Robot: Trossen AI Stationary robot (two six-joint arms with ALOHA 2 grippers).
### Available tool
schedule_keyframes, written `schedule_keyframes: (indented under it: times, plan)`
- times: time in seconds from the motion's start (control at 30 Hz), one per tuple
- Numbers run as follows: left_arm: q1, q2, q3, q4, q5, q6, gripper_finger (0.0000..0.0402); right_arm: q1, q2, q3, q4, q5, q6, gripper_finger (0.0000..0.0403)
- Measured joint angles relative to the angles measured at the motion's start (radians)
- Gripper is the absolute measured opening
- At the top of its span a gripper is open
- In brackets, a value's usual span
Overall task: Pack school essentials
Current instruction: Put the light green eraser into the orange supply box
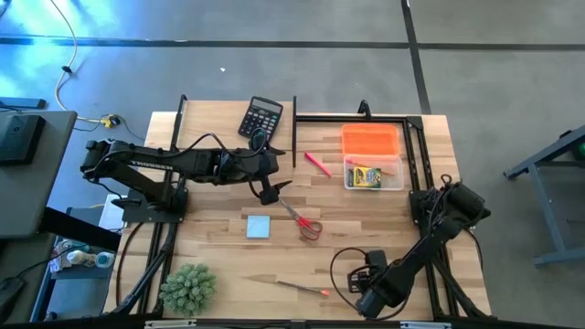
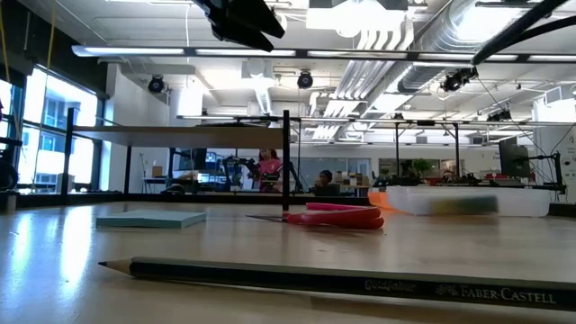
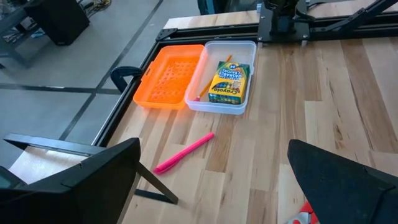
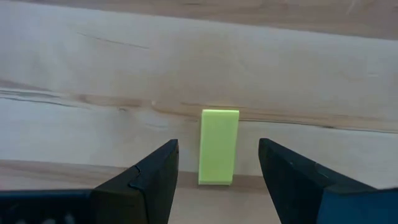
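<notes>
Though unheld, eraser (image 4: 219,147) between right gripper (image 4: 217,177) fingers

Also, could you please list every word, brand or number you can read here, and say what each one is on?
"FABER-CASTELL": on the pencil lying nearest in the low view; a smaller mark before it is too blurred to read.
"Crayola": on the crayon box in the clear case; its smaller print is unreadable.
Calculator: key markings too small to read.
"TROSSEN": on the left arm in the high view.
Nothing else carries legible text.

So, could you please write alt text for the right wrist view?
A small lime-green eraser lies on the pale wooden table, centred between the open right gripper, whose two dark fingers stand either side of it without touching.
</notes>
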Motion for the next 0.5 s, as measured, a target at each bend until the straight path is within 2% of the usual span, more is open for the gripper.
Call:
schedule_keyframes:
  times: [0.33,0.5]
  plan:
    - [0.000,0.000,0.000,0.002,0.000,0.000,0.0396,0.007,0.043,0.002,0.045,-0.001,0.002,0.0208]
    - [0.000,0.000,0.000,0.003,0.000,0.000,0.0397,0.006,0.045,0.002,0.054,-0.013,0.005,0.0175]
